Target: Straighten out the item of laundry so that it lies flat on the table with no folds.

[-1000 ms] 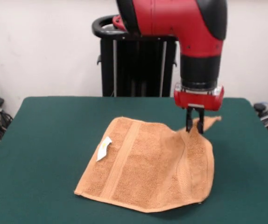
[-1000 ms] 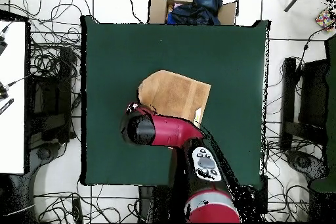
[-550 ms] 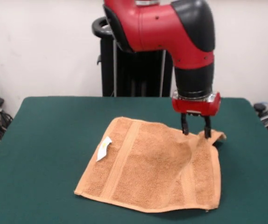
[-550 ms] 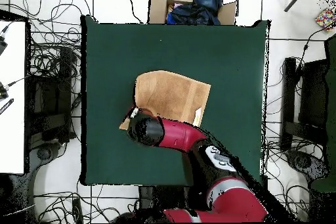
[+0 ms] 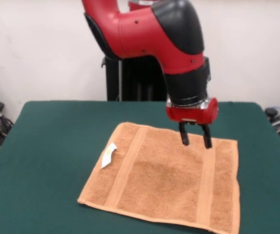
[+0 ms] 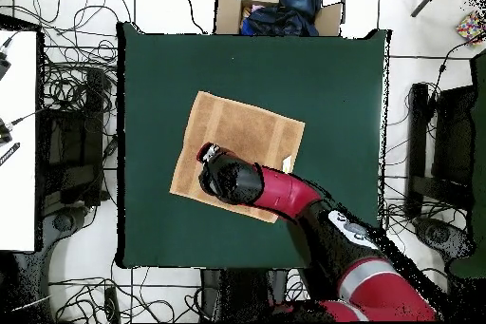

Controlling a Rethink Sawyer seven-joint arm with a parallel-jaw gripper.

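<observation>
2 fingers of my gripper (image 5: 195,140) hang apart above the towel (image 5: 164,178), with a clear gap between them and nothing held. Their tips hover over the cloth near its far edge, toward the right side in the front view, just left of the right-hand woven band (image 5: 206,183). I cannot tell whether the tips touch the pile or stop just short of it.

The towel lies spread out on the green table (image 5: 47,146), turned at a slight slant so that its near-right corner is closest to the camera across from me. All 4 edges show and the surface looks flat, with no fold or lifted corner that I can see. A second woven band (image 5: 126,165) runs across it near the left end, and a small white tag (image 5: 109,155) lies on the cloth just inside the left edge.

From overhead, the towel (image 6: 249,130) sits about mid-table, well clear of every edge, with my arm (image 6: 285,192) lying across its lower part and hiding that portion. The tag (image 6: 288,164) shows at the towel's right side there.

Beyond the table top in that view, a cardboard box (image 6: 275,7) with dark things in it stands on the floor, and cables (image 6: 66,83) lie along the left.
</observation>
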